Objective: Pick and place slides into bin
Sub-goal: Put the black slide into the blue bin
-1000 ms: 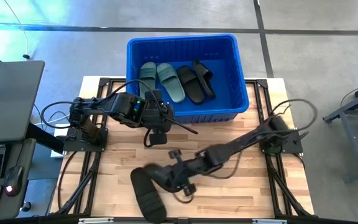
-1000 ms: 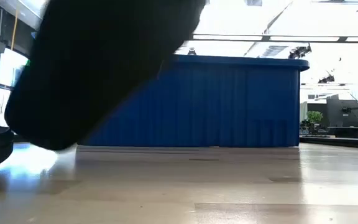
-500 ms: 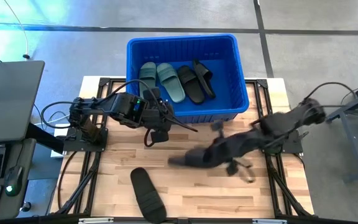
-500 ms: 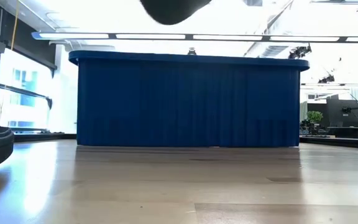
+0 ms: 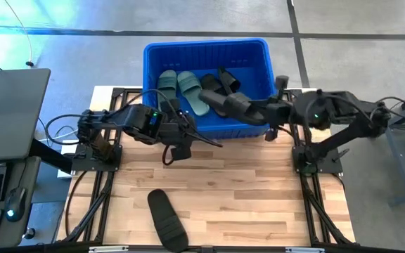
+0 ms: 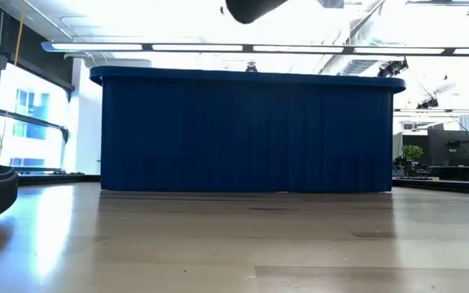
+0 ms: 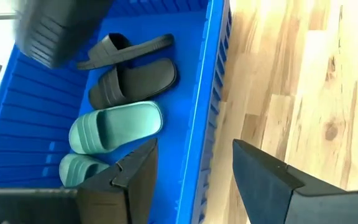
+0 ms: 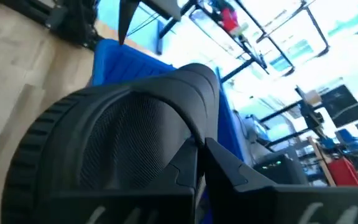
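Note:
The blue bin [image 5: 259, 70] stands at the table's far edge and holds two sage green slides [image 5: 181, 88] and two black slides [image 5: 225, 79] lying on its floor. My right gripper [image 5: 253, 108] is shut on another black slide [image 5: 223, 102] above the bin's near right part; this slide also shows in the low view [image 6: 255, 8]. One more black slide [image 5: 166, 219] lies flat on the table near its front edge. My left gripper [image 7: 194, 180] is open and empty just in front of the bin's near wall. My right gripper holds the black slide by its side edge, where the wide strap [image 8: 185, 93] comes down to the sole, pinched between the two fingers [image 8: 235, 168]. The fingers come level from the table's right. The slide is lifted clear above the bin, tilted.
The bin's near rim [image 5: 216, 133] lies under the right arm's path. A laptop and desk [image 5: 5, 119] stand to the left of the table. Bare wood [image 5: 259, 197] fills the middle and right of the table.
My right gripper has lifted a black slide from the table's near middle and carried it up, toward the right and then the far edge, to above the bin. The slide is now clear of the table. The other black slide has stayed by the front edge.

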